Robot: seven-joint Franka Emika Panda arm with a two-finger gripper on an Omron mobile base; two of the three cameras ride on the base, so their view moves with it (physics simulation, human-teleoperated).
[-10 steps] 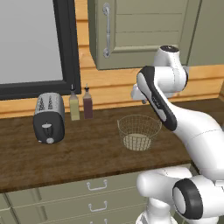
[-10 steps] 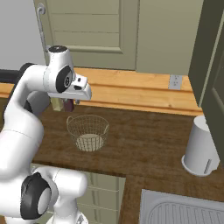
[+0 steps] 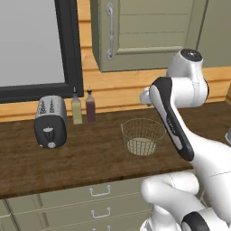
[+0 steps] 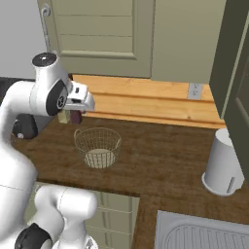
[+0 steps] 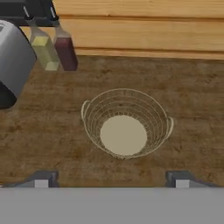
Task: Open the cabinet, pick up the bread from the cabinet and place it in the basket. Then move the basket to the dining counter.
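Note:
The olive-green cabinet point(image 3: 149, 36) hangs on the wall with its panelled door shut; the curved silver handle point(image 3: 109, 31) runs down its left edge. The wire basket point(image 3: 143, 136) point(image 4: 97, 146) point(image 5: 126, 122) stands empty on the dark wood top, its beige base bare. My gripper point(image 5: 111, 180) hovers above the basket's near side, open, fingertips point(image 5: 41, 179) wide apart with nothing between them. My hand point(image 4: 80, 99) sits below the cabinet. The bread is hidden. The dining counter is out of view.
A silver toaster point(image 3: 50, 121) stands at the left, with a yellow bottle point(image 3: 77, 108) and a dark brown bottle point(image 3: 90, 107) beside it by the wall. A white container point(image 4: 221, 163) and a sink point(image 4: 204, 233) are to the right. Olive drawers point(image 3: 99, 191) sit below.
The arm's upper joints have shifted a little, while the hand stays above the basket. The basket and cabinet door have not moved.

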